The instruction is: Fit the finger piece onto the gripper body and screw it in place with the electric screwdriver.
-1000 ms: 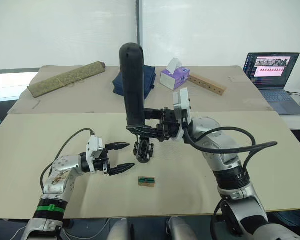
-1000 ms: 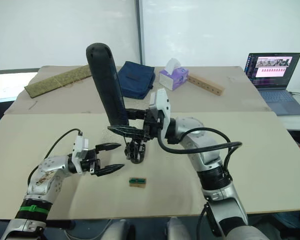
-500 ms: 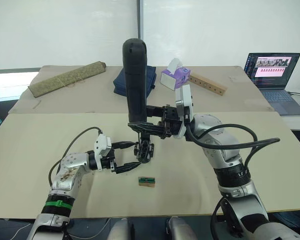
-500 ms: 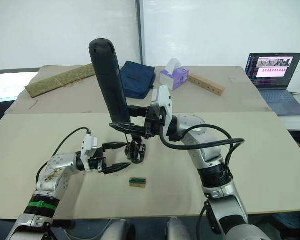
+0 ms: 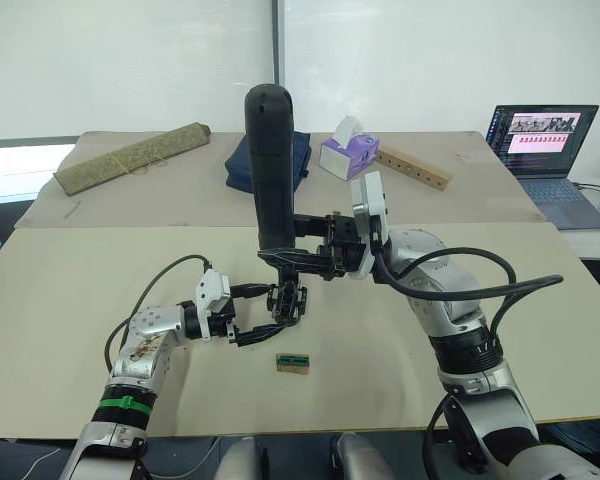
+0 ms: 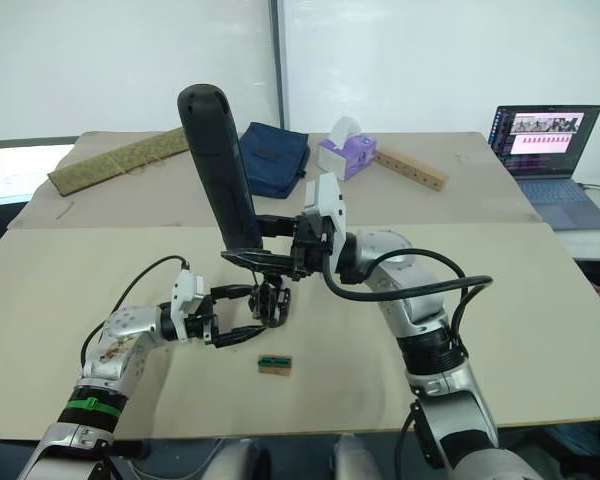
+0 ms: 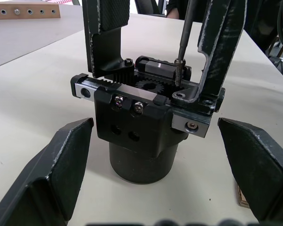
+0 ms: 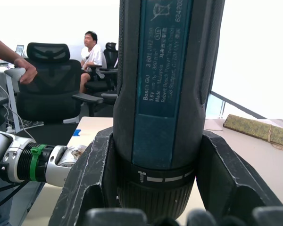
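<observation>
My right hand (image 5: pixel 302 262) clamps the top-heavy electric screwdriver (image 5: pixel 270 170) low; my left hand (image 5: pixel 256 312), spread wide, should brace the rigid gripper body (image 7: pixel 141 136) at its round base.

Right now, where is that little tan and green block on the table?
In the left eye view the tan and green block lies flat on the near table, just in front of the gripper body and slightly right of the open left hand.

Blk electric screwdriver (image 5: pixel 271 165) w/ teal label panel, blk gripper body (image 7: pixel 140 126), purple tissue box (image 5: pixel 349 154).
</observation>
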`<act>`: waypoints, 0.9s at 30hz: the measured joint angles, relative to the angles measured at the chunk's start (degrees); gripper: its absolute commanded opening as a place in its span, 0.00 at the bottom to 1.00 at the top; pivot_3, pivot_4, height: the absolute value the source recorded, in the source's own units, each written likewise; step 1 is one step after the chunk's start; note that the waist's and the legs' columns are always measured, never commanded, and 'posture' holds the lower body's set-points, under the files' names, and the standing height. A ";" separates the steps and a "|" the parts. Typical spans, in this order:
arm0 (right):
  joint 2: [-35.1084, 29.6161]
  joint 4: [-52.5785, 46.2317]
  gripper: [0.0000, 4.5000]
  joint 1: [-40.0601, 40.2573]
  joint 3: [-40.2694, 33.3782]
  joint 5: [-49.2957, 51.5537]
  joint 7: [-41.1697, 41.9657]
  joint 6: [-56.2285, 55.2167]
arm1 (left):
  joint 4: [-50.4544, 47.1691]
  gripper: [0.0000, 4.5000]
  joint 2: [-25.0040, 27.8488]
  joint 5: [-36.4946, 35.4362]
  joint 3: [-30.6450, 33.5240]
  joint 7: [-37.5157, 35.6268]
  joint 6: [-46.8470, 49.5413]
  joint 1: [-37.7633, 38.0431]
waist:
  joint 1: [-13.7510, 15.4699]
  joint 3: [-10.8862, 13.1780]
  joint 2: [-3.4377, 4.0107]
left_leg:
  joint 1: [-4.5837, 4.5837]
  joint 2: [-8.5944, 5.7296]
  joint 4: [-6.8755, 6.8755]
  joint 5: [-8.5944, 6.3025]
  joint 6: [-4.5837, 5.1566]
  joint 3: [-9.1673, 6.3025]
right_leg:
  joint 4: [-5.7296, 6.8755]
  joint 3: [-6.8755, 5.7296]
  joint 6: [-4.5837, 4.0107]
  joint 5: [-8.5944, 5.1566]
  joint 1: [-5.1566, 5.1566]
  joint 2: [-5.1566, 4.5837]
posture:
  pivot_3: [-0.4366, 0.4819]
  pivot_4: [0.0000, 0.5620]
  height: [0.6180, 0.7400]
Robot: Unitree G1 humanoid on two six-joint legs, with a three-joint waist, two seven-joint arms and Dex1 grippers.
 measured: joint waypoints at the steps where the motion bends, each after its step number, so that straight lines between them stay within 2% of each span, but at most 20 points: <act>1: 0.03 0.00 0.42 0.00 0.00 0.00 -0.01 0.00 | -0.01 1.00 0.01 0.00 0.00 0.06 0.01 0.01 | 0.00 0.00 0.00 | 0.00 0.00 0.00 0.00 0.00 0.00 | 0.00 0.00 0.00 0.00 0.00 0.00 | 0.48 0.27 1.00; 27: 0.48 0.00 0.42 0.00 0.32 -0.02 0.07 0.01 | -0.32 1.00 0.35 0.00 0.04 1.18 0.13 0.15 | 0.00 0.00 0.00 | 0.00 0.00 0.00 0.00 0.00 -0.04 | 0.00 0.00 0.00 0.00 0.00 0.00 | 0.48 0.27 1.00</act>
